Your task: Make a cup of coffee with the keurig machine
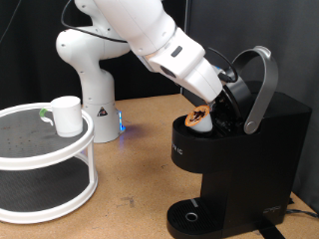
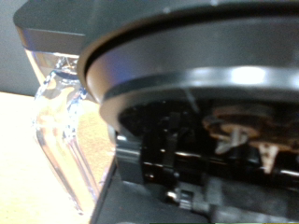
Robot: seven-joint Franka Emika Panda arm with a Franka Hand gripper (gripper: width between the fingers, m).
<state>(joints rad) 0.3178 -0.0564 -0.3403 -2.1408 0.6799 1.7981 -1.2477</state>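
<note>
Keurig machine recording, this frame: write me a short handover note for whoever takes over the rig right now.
Gripper: reaching into the open pod chamber of the keurig machine; whether its fingers are open or shut does not show.
Pod: white with a tan top, in the chamber at the gripper's tip.
Lid handle: raised.
Mug: on the top tier of the white rack, at the exterior view's left, away from the machine.
Drip tray: no mug on it.
Left: lid down, mug under the spout, brewing.

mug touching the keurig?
Apart. The exterior view shows the white mug on the round white rack's top tier at the left, with bare table between it and the black keurig machine at the right.
</note>
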